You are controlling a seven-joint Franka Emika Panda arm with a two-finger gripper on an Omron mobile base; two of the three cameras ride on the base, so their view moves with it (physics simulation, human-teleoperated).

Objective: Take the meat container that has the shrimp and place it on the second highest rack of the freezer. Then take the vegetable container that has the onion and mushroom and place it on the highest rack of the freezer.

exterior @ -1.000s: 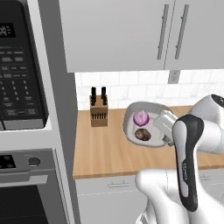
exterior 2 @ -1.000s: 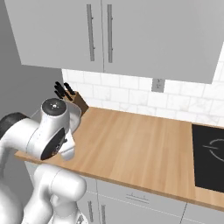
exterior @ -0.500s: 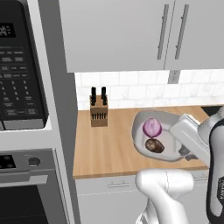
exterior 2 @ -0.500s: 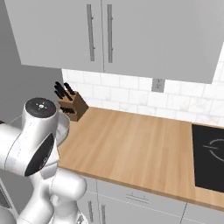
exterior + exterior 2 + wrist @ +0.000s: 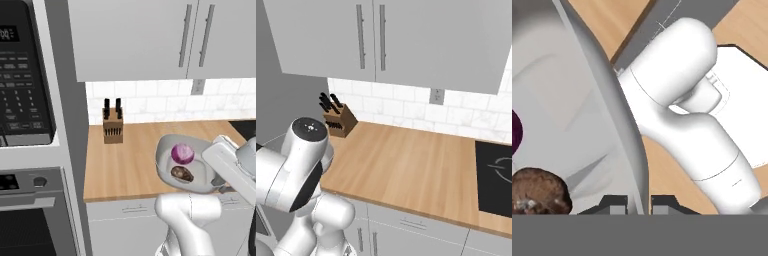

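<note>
the arm is glossy white all over, built of fat rounded tube segments that swell into ball-like joints. beside the knife block (image 5: pixel 339 120), the nearest joint ends in a flat round cap of dark charcoal, speckled with a ring of tiny light dots like screw heads. below that cap a broad dark charcoal band wraps the seam between two white shells. lower down the casing narrows to a smooth white elbow and a rounded white knob. out from the knife block (image 5: pixel 112 129) toward the counter's front edge, a boxy white link with softened corners runs into a light grey rounded housing. faint thin panel lines are scored into the white shell. no cables show.
</note>
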